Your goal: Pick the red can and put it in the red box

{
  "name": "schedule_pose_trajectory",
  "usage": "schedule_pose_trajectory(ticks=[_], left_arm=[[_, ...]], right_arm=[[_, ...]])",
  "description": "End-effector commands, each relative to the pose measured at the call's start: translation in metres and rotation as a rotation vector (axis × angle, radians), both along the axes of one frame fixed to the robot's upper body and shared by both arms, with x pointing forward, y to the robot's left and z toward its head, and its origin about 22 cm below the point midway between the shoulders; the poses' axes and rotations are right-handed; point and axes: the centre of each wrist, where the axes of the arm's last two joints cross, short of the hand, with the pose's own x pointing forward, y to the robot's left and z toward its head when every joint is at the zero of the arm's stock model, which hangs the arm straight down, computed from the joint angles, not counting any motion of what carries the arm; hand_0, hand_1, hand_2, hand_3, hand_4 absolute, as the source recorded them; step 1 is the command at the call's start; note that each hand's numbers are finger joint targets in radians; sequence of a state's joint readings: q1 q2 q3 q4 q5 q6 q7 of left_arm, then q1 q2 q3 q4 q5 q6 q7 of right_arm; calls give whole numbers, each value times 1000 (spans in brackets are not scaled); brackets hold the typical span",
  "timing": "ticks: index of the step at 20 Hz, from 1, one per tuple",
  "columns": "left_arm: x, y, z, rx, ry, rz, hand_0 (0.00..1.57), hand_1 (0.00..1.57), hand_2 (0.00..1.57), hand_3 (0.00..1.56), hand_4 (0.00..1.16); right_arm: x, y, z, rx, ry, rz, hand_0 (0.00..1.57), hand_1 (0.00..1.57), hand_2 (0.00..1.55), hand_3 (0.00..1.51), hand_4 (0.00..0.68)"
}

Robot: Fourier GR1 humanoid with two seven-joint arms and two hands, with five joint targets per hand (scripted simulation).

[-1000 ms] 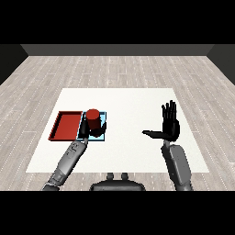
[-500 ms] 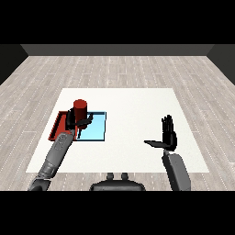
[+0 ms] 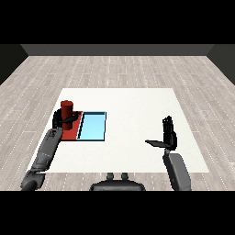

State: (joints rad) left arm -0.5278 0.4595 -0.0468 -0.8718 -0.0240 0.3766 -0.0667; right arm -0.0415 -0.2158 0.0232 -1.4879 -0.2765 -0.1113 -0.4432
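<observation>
The red can (image 3: 67, 108) stands upright over the red tray (image 3: 72, 132), held by my left hand (image 3: 61, 119), whose fingers curl round its lower part. Whether the can touches the tray floor I cannot tell, though its base shows below the thumb. The light blue tray (image 3: 93, 126) lies just right of the red one and holds nothing. My right hand (image 3: 168, 135) hovers over the right side of the white table (image 3: 133, 105), fingers straight and thumb stretched out to the left, holding nothing.
The two trays lie side by side near the table's left edge. My left forearm (image 3: 46, 151) reaches in over the front left corner. Grey wood floor surrounds the table.
My left hand has carried the red can leftward from above the blue tray to above the red tray. The right hand has sunk lower and drawn back toward me.
</observation>
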Motion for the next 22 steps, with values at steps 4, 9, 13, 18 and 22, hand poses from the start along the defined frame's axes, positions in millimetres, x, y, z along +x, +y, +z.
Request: schedule_pose_trajectory(ticks=[4,9,13,18,22], left_arm=[[-10,30,-61,51,186,133,1571,1571,1571,1501,1040],[-18,59,-65,93,351,244,697,697,753,825,826],[-18,31,-87,99,408,295,849,849,797,0,706],[-22,46,-84,16,456,211,714,714,696,0,505],[-31,63,-83,198,600,164,0,0,0,0,319]], right_arm=[[8,11,5,-7,-66,12,0,0,0,0,0],[-3,16,-9,-28,-92,7,0,0,0,0,0],[8,5,9,-50,-115,-8,0,0,0,0,0],[0,14,-7,-22,-121,36,0,0,0,0,0],[-1,10,8,-31,-146,23,0,0,0,0,0]])
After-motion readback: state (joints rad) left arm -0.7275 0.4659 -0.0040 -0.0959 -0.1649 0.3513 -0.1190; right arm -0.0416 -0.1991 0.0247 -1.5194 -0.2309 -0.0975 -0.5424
